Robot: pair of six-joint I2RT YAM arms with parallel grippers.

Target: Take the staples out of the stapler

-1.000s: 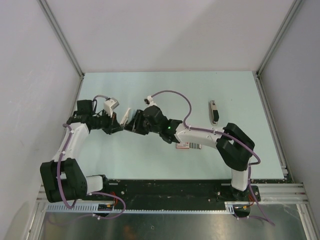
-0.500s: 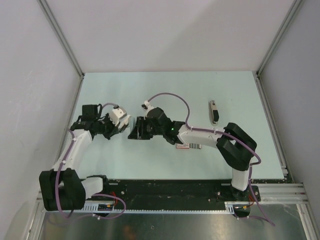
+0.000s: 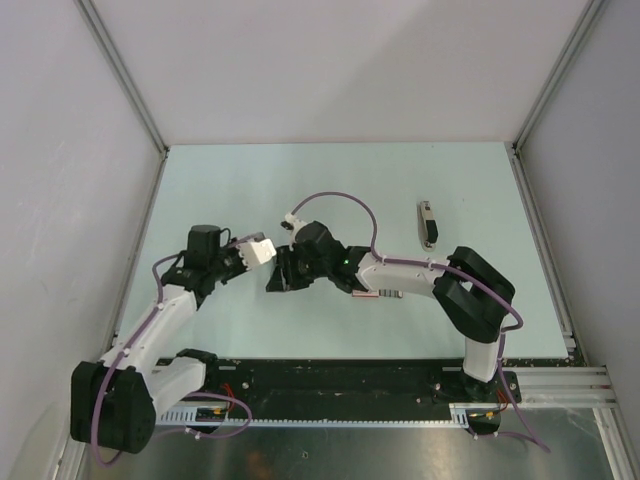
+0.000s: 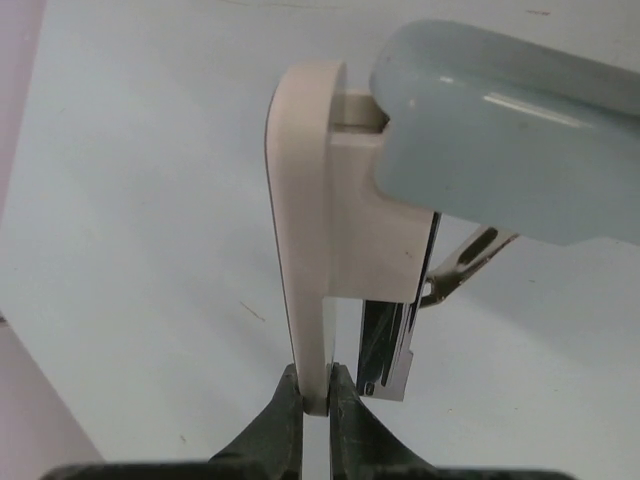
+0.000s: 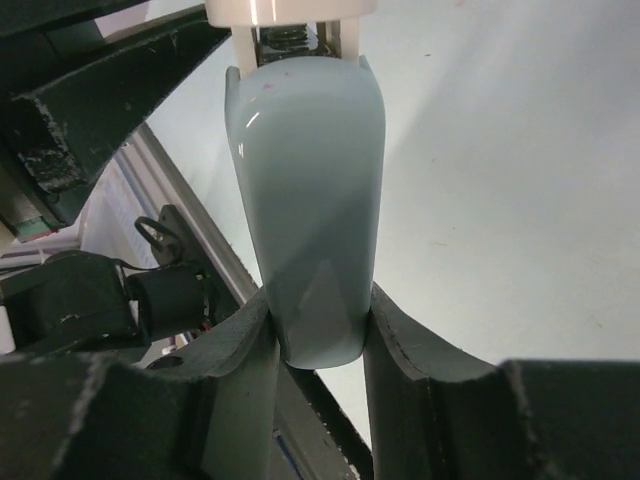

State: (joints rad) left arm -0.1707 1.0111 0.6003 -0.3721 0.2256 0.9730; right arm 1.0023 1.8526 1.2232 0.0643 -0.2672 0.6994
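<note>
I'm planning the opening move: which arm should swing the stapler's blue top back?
Right, probably: the right gripper clamps the blue top of the stapler, while the left gripper pinches only its thin white base, steadying it.

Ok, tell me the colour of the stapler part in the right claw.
Pale blue stapler cover, clearest in the right wrist view.

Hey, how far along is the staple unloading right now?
Done: the stapler is lifted and hinged open, its metal magazine exposed. In hand: the left tool pinches the white base, the right tool clamps the blue cover. Left: getting the staples out; none show outside it yet.
</note>
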